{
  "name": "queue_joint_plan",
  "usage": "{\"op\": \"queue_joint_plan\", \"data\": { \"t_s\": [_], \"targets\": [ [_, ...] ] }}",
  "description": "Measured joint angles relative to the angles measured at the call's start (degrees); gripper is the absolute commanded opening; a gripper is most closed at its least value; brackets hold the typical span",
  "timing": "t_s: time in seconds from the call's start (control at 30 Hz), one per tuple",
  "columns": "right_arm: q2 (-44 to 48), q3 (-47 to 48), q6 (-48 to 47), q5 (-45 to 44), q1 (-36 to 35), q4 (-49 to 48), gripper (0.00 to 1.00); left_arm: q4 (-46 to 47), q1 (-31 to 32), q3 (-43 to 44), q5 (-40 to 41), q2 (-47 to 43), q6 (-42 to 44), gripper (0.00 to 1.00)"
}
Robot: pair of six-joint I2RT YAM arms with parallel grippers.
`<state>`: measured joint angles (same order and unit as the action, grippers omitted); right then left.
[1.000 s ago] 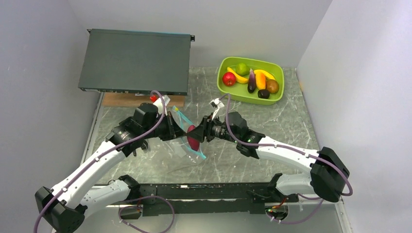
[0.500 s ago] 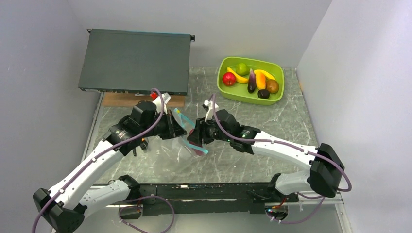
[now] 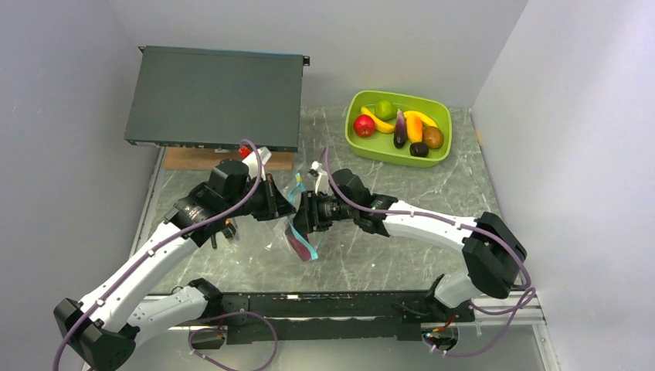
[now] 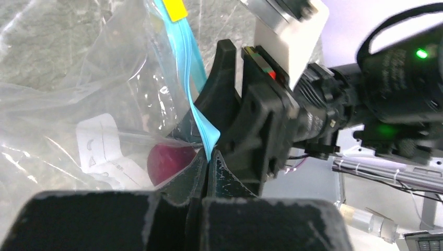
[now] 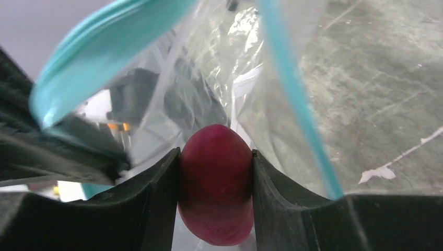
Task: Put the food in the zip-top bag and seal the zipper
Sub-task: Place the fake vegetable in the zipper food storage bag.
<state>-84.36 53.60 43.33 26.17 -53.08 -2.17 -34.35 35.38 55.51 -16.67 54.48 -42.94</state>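
The clear zip-top bag point(image 3: 287, 232) hangs between my two grippers at mid table. My left gripper point(image 3: 284, 202) is shut on its teal zipper strip point(image 4: 189, 78), pinching the strip at the fingertips point(image 4: 209, 159). My right gripper point(image 3: 303, 218) is shut on a dark red toy fruit point(image 5: 217, 180) and reaches into the bag's open mouth; the teal strip point(image 5: 292, 99) passes on both sides of it. The fruit shows through the plastic in the left wrist view point(image 4: 166, 163). A red apple point(image 3: 364, 124), lime point(image 3: 384, 109), bananas point(image 3: 378, 120), eggplant point(image 3: 400, 129) and kiwi point(image 3: 432, 137) lie in the green tub.
The lime-green tub point(image 3: 363, 147) stands at the back right. A dark grey flat box point(image 3: 212, 97) rests on a wooden block point(image 3: 201, 159) at the back left. Grey walls close in left, right and behind.
My right gripper has moved left with the dark red fruit, from just outside the bag's mouth into it. The bag now hangs narrower. My left gripper has kept its hold.
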Motion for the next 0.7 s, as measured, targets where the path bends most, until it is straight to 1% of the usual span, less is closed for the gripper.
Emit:
{"op": "queue_joint_plan", "data": {
  "t_s": [0.07,0.2,0.37,0.57,0.63,0.7],
  "targets": [
    [-0.2,-0.8,2.8,0.7,1.7,-0.5,0.17,1.0,0.0,-0.3,-0.1,-0.3,-0.3,0.00],
    [-0.9,-0.5,7.9,-2.8,4.2,-0.4,0.19,2.8,0.5,-2.8,-0.5,-2.2,-2.0,0.00],
    [-2.7,0.5,14.4,-5.2,4.0,-0.4,0.19,7.1,0.5,-7.6,-1.0,-3.3,-5.3,0.00],
    [-6.5,3.1,16.2,-6.5,2.9,2.2,0.38,8.3,0.4,-8.5,-1.1,-3.6,-6.3,0.00],
    [-6.6,3.0,16.0,-6.4,2.3,2.4,0.46,9.4,0.5,-8.5,-1.3,-3.6,-6.3,0.00],
    [-6.4,2.9,15.5,-6.4,1.5,2.1,0.57,10.2,0.5,-8.5,-1.6,-3.6,-6.3,0.00]
  ]
}}
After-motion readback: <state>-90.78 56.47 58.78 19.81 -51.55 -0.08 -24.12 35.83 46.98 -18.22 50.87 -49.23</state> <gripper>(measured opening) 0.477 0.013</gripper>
